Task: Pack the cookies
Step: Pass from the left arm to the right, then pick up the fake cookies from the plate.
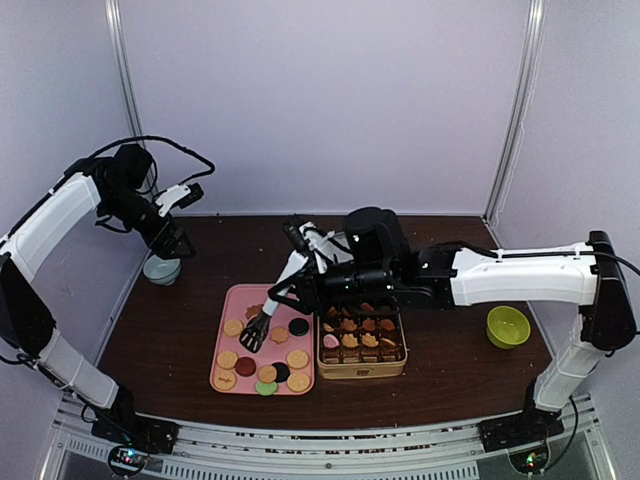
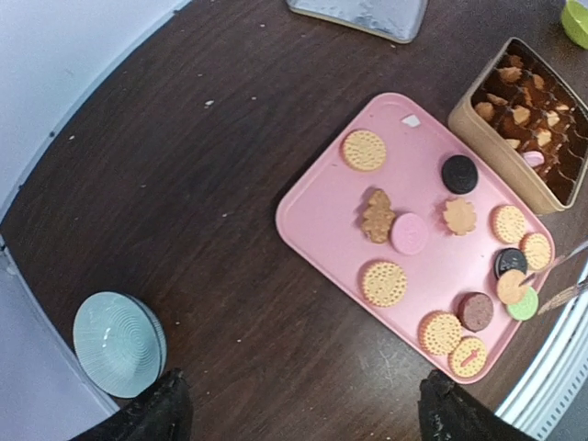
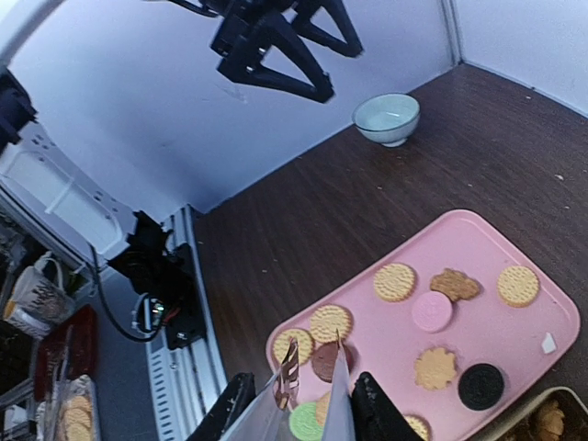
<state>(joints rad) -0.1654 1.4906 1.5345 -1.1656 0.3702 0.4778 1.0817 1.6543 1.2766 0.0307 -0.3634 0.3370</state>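
Several cookies (image 1: 233,327), mostly round and tan, some black, pink, dark red and green, lie on a pink tray (image 1: 240,300). A gold tin (image 1: 361,369) right of the tray holds brown paper cups, several with cookies in them. My right gripper (image 1: 300,287) is shut on metal tongs (image 1: 256,333). In the right wrist view the tongs (image 3: 317,367) hang with tips apart just above a dark red cookie (image 3: 322,363) at the tray's near end. My left gripper (image 1: 172,243) is open and empty, high over the table's back left; its wrist view shows the tray (image 2: 322,211) and tin (image 2: 473,115).
A pale blue bowl (image 1: 162,269) sits at the back left below my left gripper, also in the left wrist view (image 2: 118,342). A green bowl (image 1: 508,326) sits right of the tin. A silvery flat object (image 2: 358,14) lies behind the tin.
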